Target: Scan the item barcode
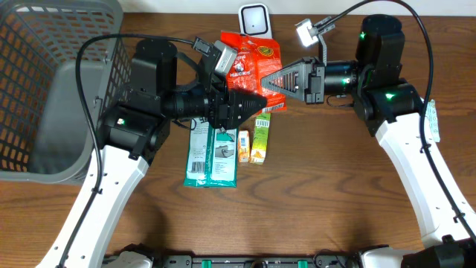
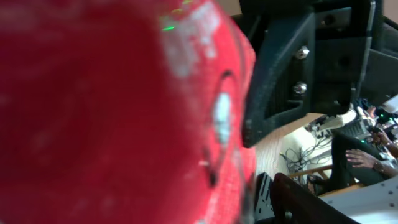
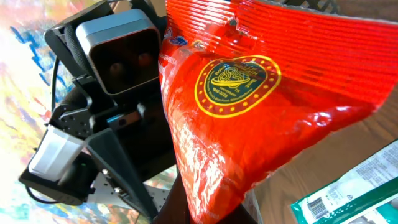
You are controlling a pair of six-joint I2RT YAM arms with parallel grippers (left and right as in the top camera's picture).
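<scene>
A red snack bag (image 1: 251, 61) with a yellow round emblem hangs above the table between both arms. My right gripper (image 1: 271, 83) is shut on the bag's lower corner, and the right wrist view shows the bag (image 3: 249, 93) pinched between its dark fingers (image 3: 186, 205). My left gripper (image 1: 256, 100) reaches in from the left and stands open. The bag (image 2: 112, 112) fills its wrist view as a red blur, right up against the one dark finger (image 2: 311, 202) that shows. The white scanner (image 1: 253, 18) stands at the table's back edge, just behind the bag. A barcode on the bag's lower edge shows in the overhead view.
A teal packet (image 1: 212, 152), a small yellow box (image 1: 243, 145) and a green carton (image 1: 260, 138) lie on the wood table under the grippers. A grey mesh basket (image 1: 52, 89) stands at the far left. The teal packet's barcode end (image 3: 348, 193) shows in the right wrist view.
</scene>
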